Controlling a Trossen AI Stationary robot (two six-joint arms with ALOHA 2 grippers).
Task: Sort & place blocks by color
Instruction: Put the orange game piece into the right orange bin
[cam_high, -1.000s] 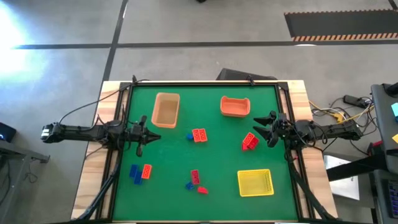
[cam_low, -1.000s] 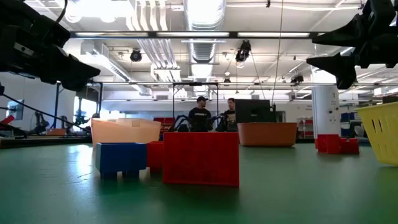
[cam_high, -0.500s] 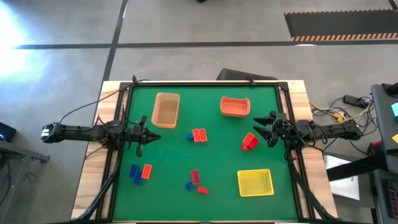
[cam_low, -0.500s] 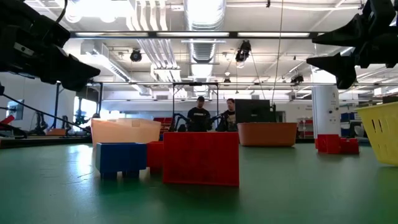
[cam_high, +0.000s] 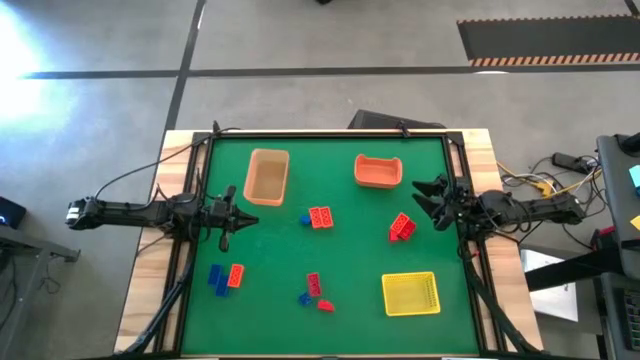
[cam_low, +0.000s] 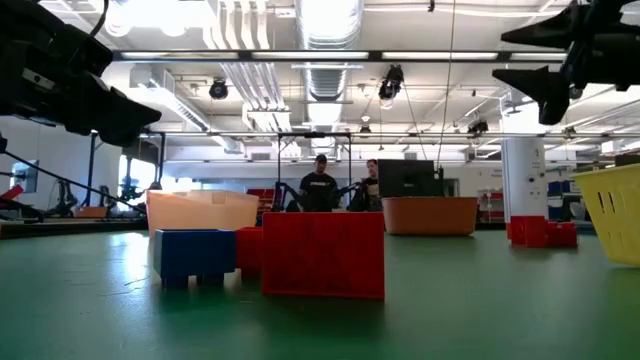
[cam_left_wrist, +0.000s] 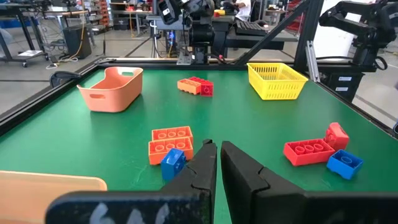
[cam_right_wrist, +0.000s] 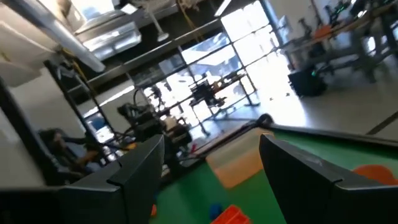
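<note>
Blocks lie scattered on the green table: two orange ones with a small blue one mid-table, a red-and-orange pair toward the right, two blue ones and an orange one near left, and red and blue ones near the front. My left gripper is shut and hovers level at the left edge, pointing at the orange and blue blocks. My right gripper is open at the right edge, tipped upward and clear of the table.
A tan bin stands at the far left. An orange bin is at the far right and a yellow basket at the near right. Black rails frame the table. People stand far beyond it.
My right gripper has tipped its fingers upward and risen a little at the table's right edge, staying open. The blocks and bins have not moved.
</note>
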